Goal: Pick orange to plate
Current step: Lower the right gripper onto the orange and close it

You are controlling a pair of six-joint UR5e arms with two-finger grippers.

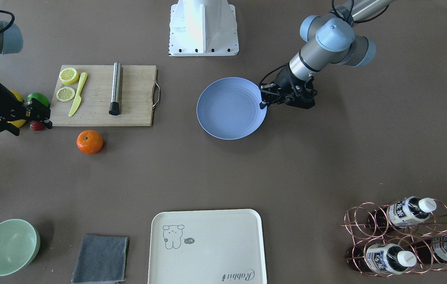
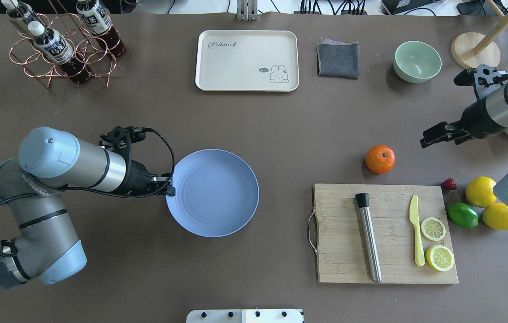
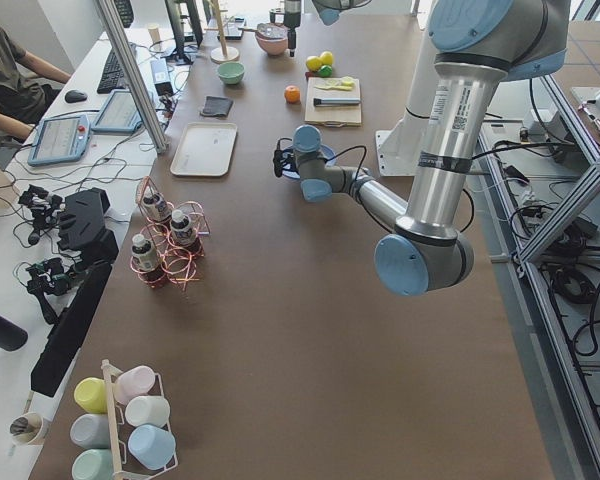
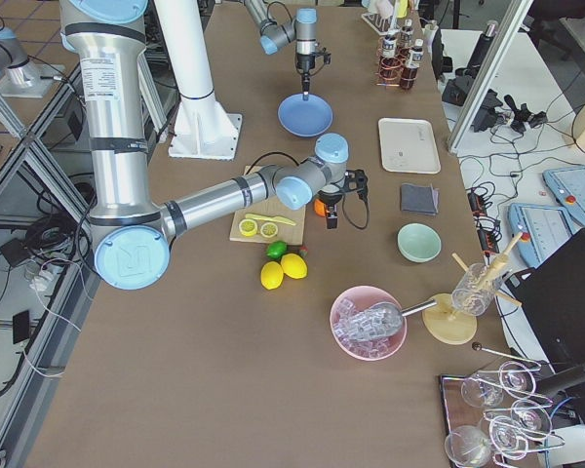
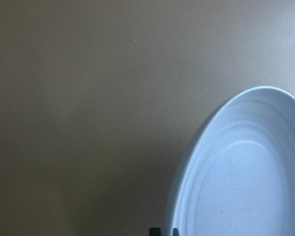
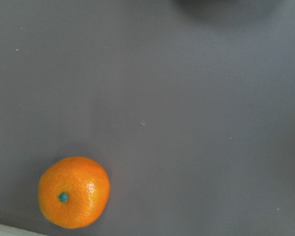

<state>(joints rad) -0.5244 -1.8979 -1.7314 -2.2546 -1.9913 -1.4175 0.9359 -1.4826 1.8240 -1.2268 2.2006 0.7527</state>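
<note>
The orange (image 1: 89,141) (image 2: 379,159) lies alone on the brown table, just beyond the far edge of the cutting board, and shows at the lower left of the right wrist view (image 6: 74,192). The pale blue plate (image 1: 229,108) (image 2: 212,193) is held empty above the table's middle. My left gripper (image 2: 171,188) (image 1: 263,103) is at the plate's rim, its tips close together with the rim (image 5: 179,196) between them. My right gripper (image 2: 424,142) (image 1: 47,118) hovers open beside the orange, a short way off, holding nothing.
A wooden cutting board (image 2: 339,224) carries a metal cylinder (image 2: 368,237), a yellow knife (image 2: 416,235) and lemon halves. Two lemons (image 2: 480,191), a lime (image 2: 462,215) and a strawberry (image 2: 449,184) lie beside it. Far side: cream tray (image 2: 247,60), grey cloth (image 2: 337,59), mint bowl (image 2: 417,61), bottle rack (image 2: 63,45).
</note>
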